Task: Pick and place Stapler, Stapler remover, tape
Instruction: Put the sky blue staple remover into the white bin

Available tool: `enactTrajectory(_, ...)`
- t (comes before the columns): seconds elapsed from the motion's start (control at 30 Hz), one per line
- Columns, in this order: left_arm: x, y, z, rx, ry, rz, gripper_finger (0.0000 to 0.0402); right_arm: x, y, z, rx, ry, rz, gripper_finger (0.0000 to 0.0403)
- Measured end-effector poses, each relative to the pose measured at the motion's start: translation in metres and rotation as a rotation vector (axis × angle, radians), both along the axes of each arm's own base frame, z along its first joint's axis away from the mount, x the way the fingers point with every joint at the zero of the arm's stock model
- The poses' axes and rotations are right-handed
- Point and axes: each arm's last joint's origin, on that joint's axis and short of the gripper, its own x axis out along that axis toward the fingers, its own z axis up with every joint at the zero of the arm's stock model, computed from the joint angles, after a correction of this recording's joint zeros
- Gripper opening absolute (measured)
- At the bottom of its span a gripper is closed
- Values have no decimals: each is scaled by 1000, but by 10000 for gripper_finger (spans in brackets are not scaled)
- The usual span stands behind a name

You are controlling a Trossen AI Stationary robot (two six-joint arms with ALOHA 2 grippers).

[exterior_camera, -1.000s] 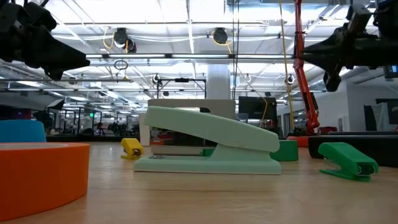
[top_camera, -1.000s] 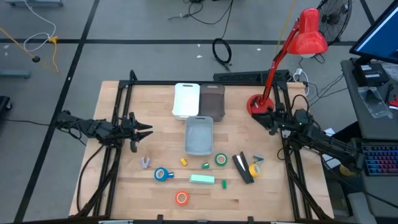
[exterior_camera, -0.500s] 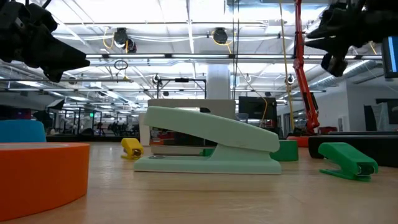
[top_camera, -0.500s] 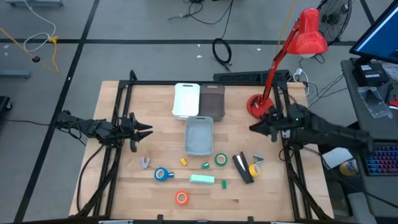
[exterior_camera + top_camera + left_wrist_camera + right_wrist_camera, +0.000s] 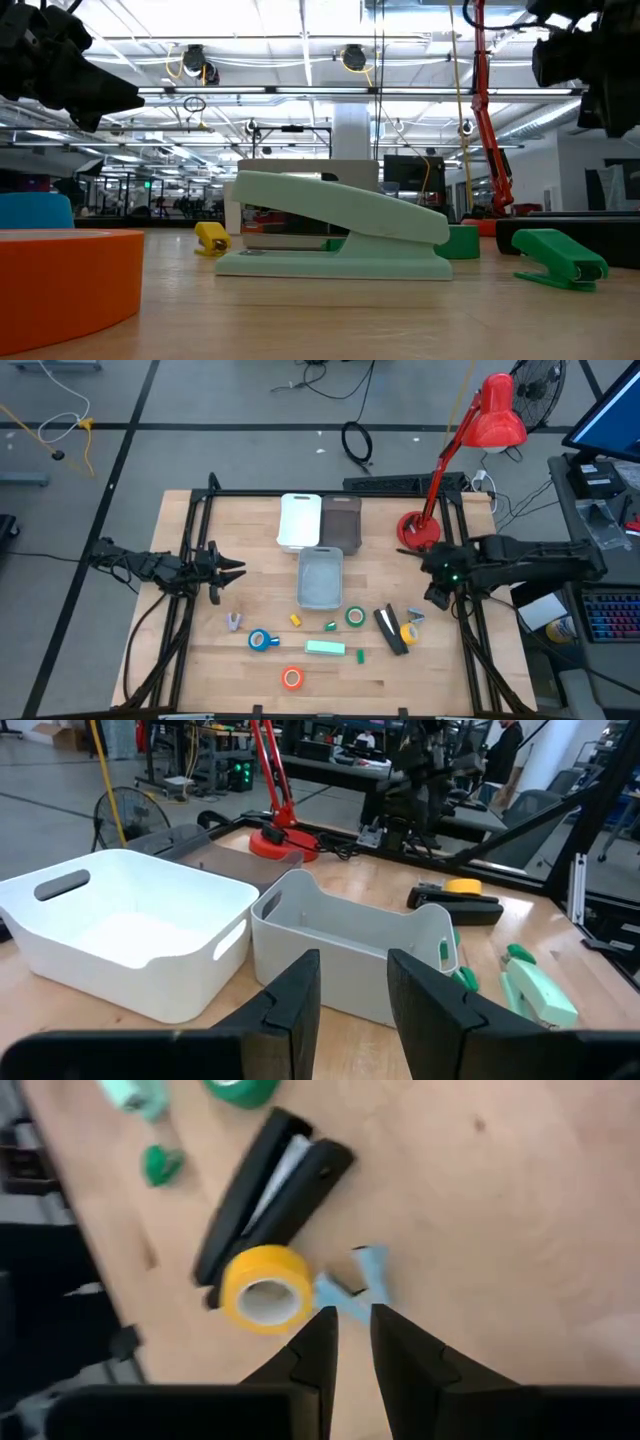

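My right gripper (image 5: 436,598) hangs open with a narrow gap, pointing down over the table's right part. In its wrist view its fingertips (image 5: 348,1315) stand just above a light blue staple remover (image 5: 355,1285), beside the yellow-orange tape (image 5: 265,1288) and the black stapler (image 5: 270,1190). The green tape (image 5: 355,617), blue tape (image 5: 262,640), orange tape (image 5: 291,678), mint stapler (image 5: 325,648) and a grey staple remover (image 5: 234,622) lie flat on the near half of the table. My left gripper (image 5: 238,568) waits open at the left, above the table.
Three bins stand mid-table: white (image 5: 299,520), dark (image 5: 341,523) and grey (image 5: 320,577). A red lamp's base (image 5: 415,528) sits at the far right. Small yellow (image 5: 296,620) and green (image 5: 330,626) bits lie between the tapes. Bare wood shows at the near left.
My right gripper has swung from beside the lamp base toward the table's near edge and tipped from level to pointing down, ending over the blue staple remover and yellow-orange tape. Nothing on the table has moved.
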Motion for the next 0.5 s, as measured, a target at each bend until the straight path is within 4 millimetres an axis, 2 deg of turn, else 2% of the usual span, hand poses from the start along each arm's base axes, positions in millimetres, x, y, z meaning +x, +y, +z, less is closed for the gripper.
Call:
enactTrajectory(0.17,0,0,-1,2,6,1,120,5,-1,-4,-46,14,20,86)
enactTrajectory(0.5,0,0,-2,7,21,1,120,9,-1,-6,-108,-9,95,180)
